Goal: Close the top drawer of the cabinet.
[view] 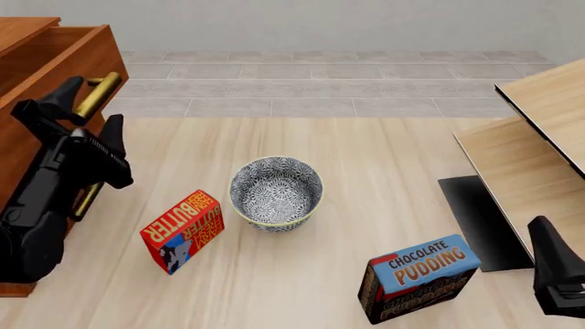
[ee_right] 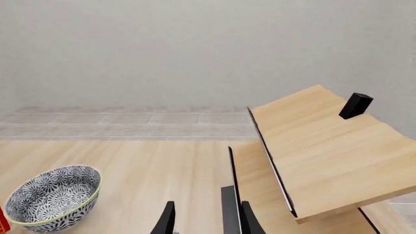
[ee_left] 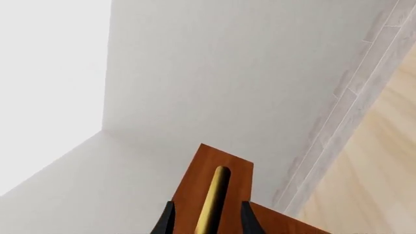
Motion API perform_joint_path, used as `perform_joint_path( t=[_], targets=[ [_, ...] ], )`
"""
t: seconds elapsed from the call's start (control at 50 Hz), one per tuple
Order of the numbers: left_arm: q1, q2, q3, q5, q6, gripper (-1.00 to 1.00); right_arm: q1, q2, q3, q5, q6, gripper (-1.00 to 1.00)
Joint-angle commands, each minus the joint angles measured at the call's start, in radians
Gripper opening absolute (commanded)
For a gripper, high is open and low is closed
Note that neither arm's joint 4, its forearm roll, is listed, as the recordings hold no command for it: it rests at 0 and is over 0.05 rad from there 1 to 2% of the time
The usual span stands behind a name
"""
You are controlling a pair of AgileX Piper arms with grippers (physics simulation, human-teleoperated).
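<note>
**Colours on the table from my end**

Cabinet [view: 37,48] on my far left is reddish-brown wood, and the top drawer [view: 87,58] matches it, with a shiny brass handle [view: 97,94]. My left gripper [view: 87,113] is plain black. Bowl [view: 275,192] in the middle has a dense blue-and-white floral print with a yellowish rim. Butter box [view: 183,232] is red with white lettering. Pudding box [view: 418,277], near right, is blue on top, dark below. Table [view: 366,151] is pale wood.

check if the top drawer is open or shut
Open: in the front view the top drawer juts out from the cabinet, with the left claw straddling its brass handle.
</note>
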Motion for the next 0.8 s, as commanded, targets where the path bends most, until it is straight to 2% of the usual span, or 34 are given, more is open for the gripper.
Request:
perform_joint_path(
  t=[0.02,0.8],
  targets=[
    [0.014,0.008,-0.005,0.0,0.0,1.0,-0.001,0.0,0.0,0.003,-0.004,1.0],
    [0.044,0.012,-0.005,0.0,0.012,1.0,0.0,0.0,0.01,-0.003,-0.005,1.0]
  ],
)
